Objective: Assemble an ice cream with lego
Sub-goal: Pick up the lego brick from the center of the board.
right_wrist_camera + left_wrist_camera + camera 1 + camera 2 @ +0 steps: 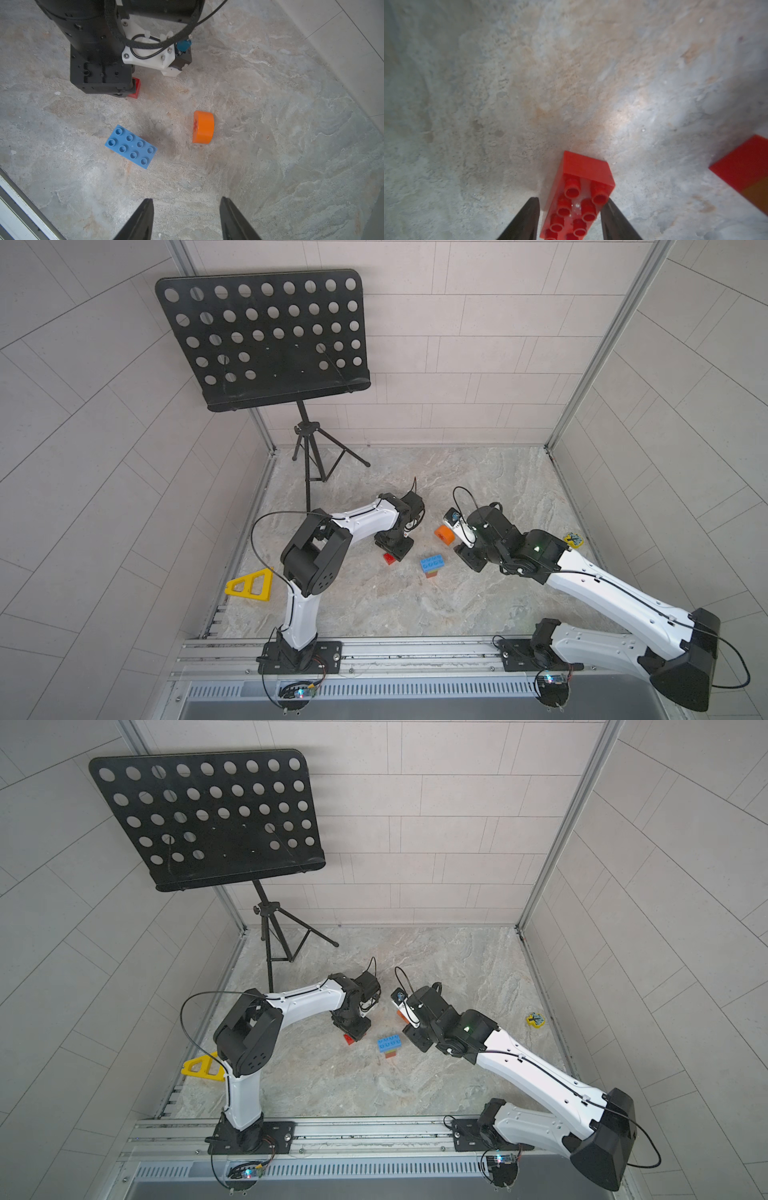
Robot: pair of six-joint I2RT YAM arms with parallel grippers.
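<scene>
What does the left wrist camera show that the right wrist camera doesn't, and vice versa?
Left wrist only: the left gripper fingertips flanking the red oblong studded plastic brick. Right wrist only: the blue oblong studded brick, the orange half-round brick with a red asterisk, and the open, empty right gripper. Both: that red brick, just a corner in the right wrist view, and the marbled tabletop.

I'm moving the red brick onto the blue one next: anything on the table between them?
Nothing visible. The table between the red brick and the blue brick shows bare; the orange block sits farther back, off that line.
</scene>
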